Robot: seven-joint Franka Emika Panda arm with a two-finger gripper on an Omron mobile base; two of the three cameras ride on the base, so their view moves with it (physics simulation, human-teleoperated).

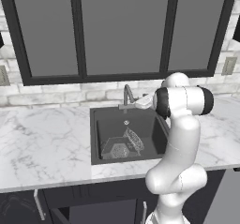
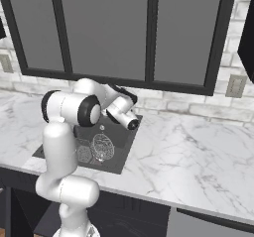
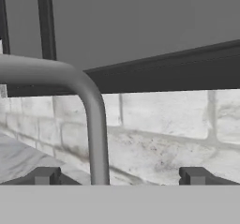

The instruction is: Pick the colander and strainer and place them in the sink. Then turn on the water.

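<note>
The dark sink (image 1: 98, 124) is recessed in the marble counter. On its floor lies the faceted dark-grey colander (image 1: 115, 149), and the round mesh strainer (image 1: 134, 140) leans tilted against its right side. Both also sit in the sink (image 2: 124, 138) in the right base view, colander (image 2: 83, 153) left of strainer (image 2: 103, 147). My gripper (image 1: 137, 101) hovers at the rear edge beside the gooseneck faucet (image 1: 127, 94). In the hand view my gripper (image 3: 119, 176) is open, and the faucet pipe (image 3: 96, 129) rises between the fingertips, nearer the left one (image 3: 44, 175). The water is out of view.
White marble counter (image 1: 42, 143) runs to both sides of the sink. A black-framed window (image 1: 122, 31) and a brick backsplash stand right behind the faucet. A wall outlet (image 2: 236, 86) sits at the right. My own arm (image 1: 180, 143) stands over the sink's right edge.
</note>
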